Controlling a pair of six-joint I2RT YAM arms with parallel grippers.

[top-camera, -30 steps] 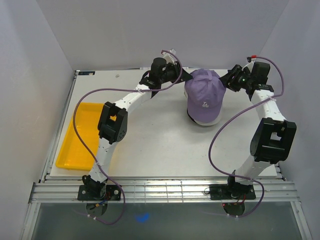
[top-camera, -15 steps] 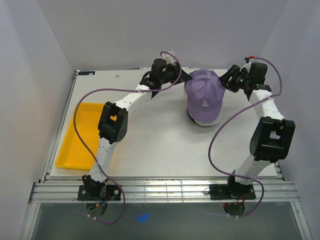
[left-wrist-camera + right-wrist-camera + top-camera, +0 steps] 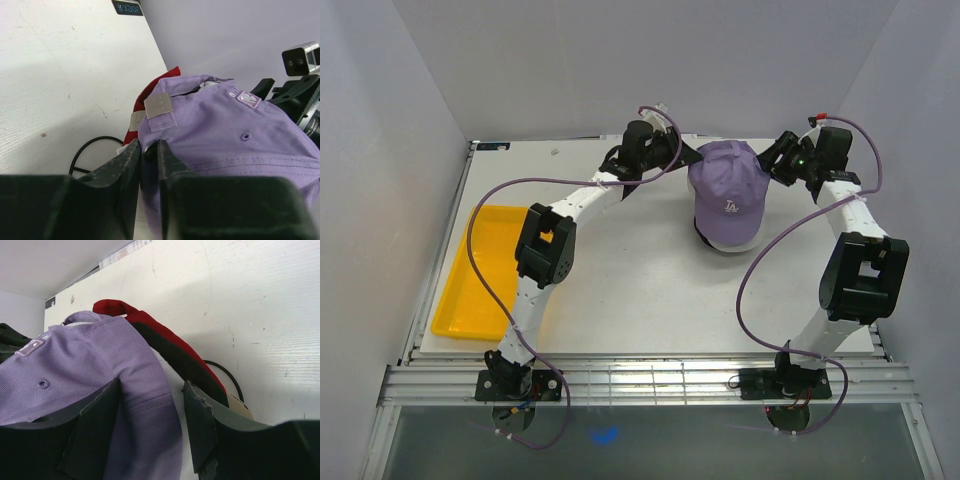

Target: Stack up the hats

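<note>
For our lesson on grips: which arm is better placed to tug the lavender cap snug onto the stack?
Left, probably. The left gripper is shut on the back rim of the lavender cap, so it can tug at once. The right gripper straddles the cap's side, jaws apart.
</note>
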